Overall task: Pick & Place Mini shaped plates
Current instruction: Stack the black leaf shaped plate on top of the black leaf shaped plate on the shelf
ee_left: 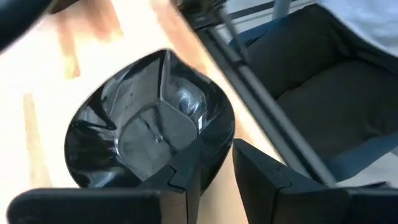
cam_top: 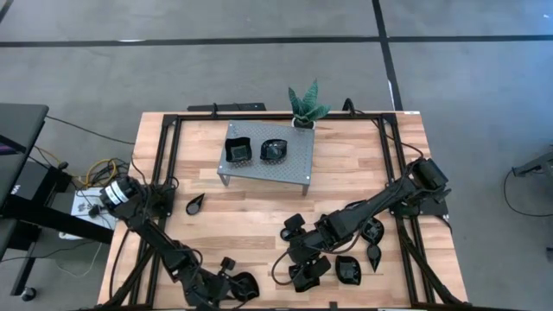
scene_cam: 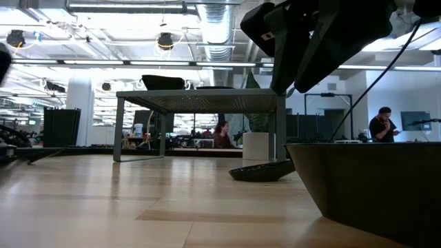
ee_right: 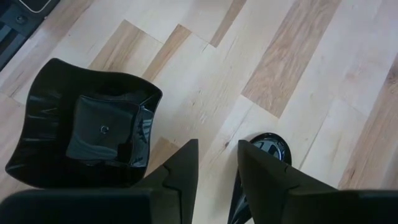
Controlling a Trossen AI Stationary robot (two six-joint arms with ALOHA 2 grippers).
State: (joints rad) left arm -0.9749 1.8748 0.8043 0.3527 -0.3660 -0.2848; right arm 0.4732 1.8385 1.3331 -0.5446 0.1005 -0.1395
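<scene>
The mini shaped plates are glossy black. One leaf-shaped plate [ee_left: 143, 124] is by the table's near edge [cam_top: 245, 286], and my left gripper [ee_left: 217, 155] [cam_top: 225, 278] is partly open around its rim. My right gripper [ee_right: 217, 149] [cam_top: 299, 240] hovers narrowly open above a cluster of plates, between a square plate [ee_right: 87, 130] [cam_top: 309, 269] and a small roundish plate [ee_right: 268, 148]. Both of these rest on the table. A teardrop plate [cam_top: 196, 203] lies alone on the wood. Two more plates [cam_top: 238, 151] [cam_top: 274, 150] sit on the raised metal platform [cam_top: 268, 171]. My left gripper is about to close on the leaf-shaped plate's side wall at the rim [ee_left: 219, 152]. One finger [ee_left: 186, 177] is inside the bowl and the other [ee_left: 261, 180] is outside, coming from above and slanting. I cannot tell whether the plate is lifted or on the table.
A potted green plant [cam_top: 304, 105] stands at the far edge behind the platform. More plates [cam_top: 347, 270] [cam_top: 373, 230] [cam_top: 377, 255] crowd under the right arm. Black frame rails [cam_top: 168, 164] run along the table's sides. Bare wood lies between the platform and the near plates. People show in the room beyond [scene_cam: 382, 124].
</scene>
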